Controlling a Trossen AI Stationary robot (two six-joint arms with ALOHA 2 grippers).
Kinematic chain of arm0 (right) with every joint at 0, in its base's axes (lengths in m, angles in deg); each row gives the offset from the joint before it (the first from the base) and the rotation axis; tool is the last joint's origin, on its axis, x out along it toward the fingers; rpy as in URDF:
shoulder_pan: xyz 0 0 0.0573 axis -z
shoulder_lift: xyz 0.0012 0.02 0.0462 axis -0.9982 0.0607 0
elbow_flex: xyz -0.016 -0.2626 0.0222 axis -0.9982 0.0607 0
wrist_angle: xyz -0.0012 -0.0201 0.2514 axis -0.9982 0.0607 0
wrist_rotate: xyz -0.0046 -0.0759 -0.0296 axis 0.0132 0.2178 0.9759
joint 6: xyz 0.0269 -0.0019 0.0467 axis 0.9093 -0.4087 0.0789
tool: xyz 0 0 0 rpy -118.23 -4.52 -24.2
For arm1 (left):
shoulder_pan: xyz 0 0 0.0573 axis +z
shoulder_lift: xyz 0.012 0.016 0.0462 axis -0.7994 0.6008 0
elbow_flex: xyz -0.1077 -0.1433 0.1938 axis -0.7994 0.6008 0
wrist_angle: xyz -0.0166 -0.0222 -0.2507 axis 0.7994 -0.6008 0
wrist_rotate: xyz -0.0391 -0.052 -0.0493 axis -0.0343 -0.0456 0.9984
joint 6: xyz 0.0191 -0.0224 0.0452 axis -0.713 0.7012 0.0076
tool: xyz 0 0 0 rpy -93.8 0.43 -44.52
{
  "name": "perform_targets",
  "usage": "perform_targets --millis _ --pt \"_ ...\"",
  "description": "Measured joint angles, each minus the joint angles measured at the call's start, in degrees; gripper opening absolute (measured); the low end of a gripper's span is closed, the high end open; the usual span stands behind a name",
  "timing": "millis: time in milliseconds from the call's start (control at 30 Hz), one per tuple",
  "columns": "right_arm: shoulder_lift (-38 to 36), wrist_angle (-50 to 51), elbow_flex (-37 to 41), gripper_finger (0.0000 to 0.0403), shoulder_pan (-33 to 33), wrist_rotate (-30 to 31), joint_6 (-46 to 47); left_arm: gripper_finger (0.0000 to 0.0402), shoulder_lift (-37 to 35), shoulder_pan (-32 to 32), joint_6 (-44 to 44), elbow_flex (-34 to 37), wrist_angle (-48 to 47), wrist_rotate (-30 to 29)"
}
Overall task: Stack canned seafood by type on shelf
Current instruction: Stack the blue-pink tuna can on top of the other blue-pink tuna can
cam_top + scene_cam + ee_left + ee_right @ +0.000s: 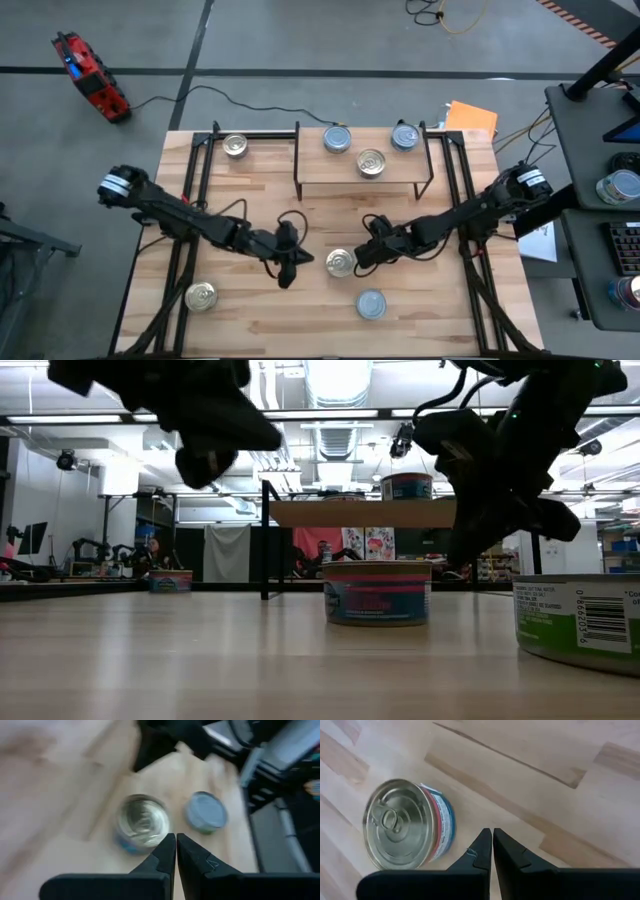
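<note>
Seven short round tins show in the high view. Two blue-topped tins (338, 139) (404, 135) and a silver-topped one (371, 162) stand on the shelf (310, 170) at the table's far side. On the table stand silver-topped tins (235, 146) (201, 296) (341, 263) and a blue-topped tin (371, 304). My left gripper (290, 262) (176, 837) is shut and hovers just left of the middle silver tin (142, 822). My right gripper (362, 255) (492, 832) is shut and hovers just right of that tin (402, 825). In the low view both grippers (212, 458) (478, 535) hang above the table.
The shelf's black metal frame (430, 160) stands on the far half of the butcher-block table (260, 320). Black rails (185, 200) (470, 200) run along both sides. Bare wood lies between the tins near the front edge. A red device (90, 75) sits on the floor.
</note>
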Motion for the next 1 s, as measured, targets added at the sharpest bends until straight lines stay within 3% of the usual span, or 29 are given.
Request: perform_targets --millis 200,467,833,1000 --pt "-0.5 0.6 -0.4 0.0009 0.0 0.1 0.4 0.0000 9.9 -0.1 -3.5 -0.1 14.7 0.8" --pt "-0.2 -0.8 -0.4 0.0009 0.0 -2.8 5.5 0.0000 19.6 -0.1 -8.8 -4.7 15.4 0.8" --pt "-0.2 -5.6 -0.4 0.0012 0.0 -4.8 13.0 0.0000 22.8 0.9 -10.2 -6.2 15.3 0.4" --pt "-0.2 -5.4 -0.4 0.0032 0.0 -4.8 13.1 0.0000 21.8 2.3 -17.2 -6.1 14.9 1.9"
